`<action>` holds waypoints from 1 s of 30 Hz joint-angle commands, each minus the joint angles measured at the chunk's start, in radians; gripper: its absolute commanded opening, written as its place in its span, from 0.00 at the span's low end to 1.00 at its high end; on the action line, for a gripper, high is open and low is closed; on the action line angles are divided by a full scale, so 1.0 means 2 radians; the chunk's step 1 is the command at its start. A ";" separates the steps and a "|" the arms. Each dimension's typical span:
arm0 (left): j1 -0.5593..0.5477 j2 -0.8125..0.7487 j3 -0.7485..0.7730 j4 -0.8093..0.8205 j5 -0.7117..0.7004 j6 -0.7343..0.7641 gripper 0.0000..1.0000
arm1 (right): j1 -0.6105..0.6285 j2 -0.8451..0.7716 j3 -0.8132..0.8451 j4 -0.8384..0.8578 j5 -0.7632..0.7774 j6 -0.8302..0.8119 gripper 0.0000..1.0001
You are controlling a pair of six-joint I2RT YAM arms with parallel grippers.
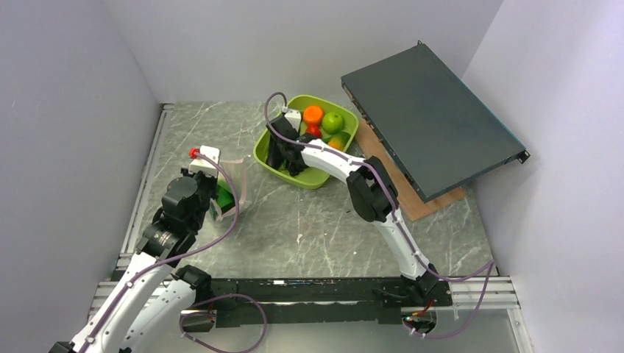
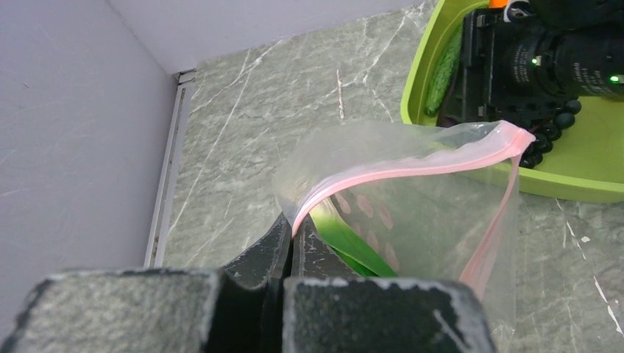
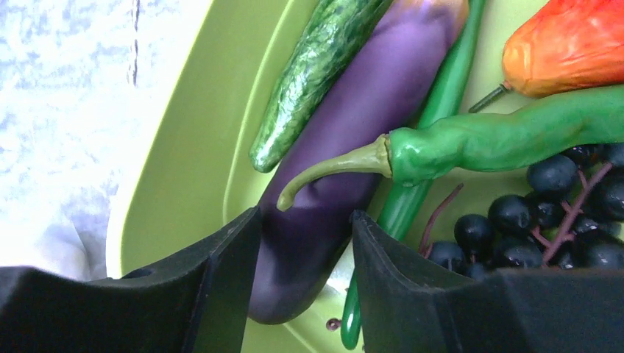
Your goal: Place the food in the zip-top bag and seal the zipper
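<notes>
at the near-left of the table, the left gripper (image 2: 292, 243) is pressed together on one end of the zipper (image 2: 412, 168), pinching the zip-top bag (image 2: 412, 213) by its mouth edge. the bag stands off the marble top, mouth gaping toward the tray (image 2: 566, 184). a green item (image 2: 353, 246) shows through the film, low inside; which food it is, cannot tell.

further out, mid-table: the right gripper (image 3: 305, 220) is down in the lime tray, jaws spread, one either side of the near blunt end of the eggplant (image 3: 353, 125). contact with the pads: cannot tell.

key relation: the eggplant's long axis runs straight away from the right gripper, roughly in line with the fingers, so the jaws would close across its width. the right arm is the nearer one; the left is occupied with the bag.

beside the eggplant, a cucumber (image 3: 309, 81) lies parallel on the tray-wall side. a green pod (image 3: 500, 136) rests its stem tip across the eggplant. grapes (image 3: 559, 213) lie just beside the other jaw.

farthest in the tray: orange (image 1: 313, 113) and green apple (image 1: 333, 121).

judgement: step in hand is grasping the eggplant; the bag lies to the gripper's left, well apart. risk: the pod's stem snagging on the lift.
</notes>
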 commanded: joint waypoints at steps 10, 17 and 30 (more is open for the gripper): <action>0.001 -0.005 0.014 0.021 0.007 -0.003 0.00 | -0.007 0.070 0.068 -0.088 -0.004 0.038 0.56; 0.001 -0.006 0.010 0.021 0.000 -0.001 0.00 | -0.006 0.058 0.049 -0.056 -0.049 0.058 0.67; 0.001 0.004 0.017 0.015 0.007 -0.003 0.00 | -0.010 -0.084 -0.035 -0.020 -0.028 0.008 0.35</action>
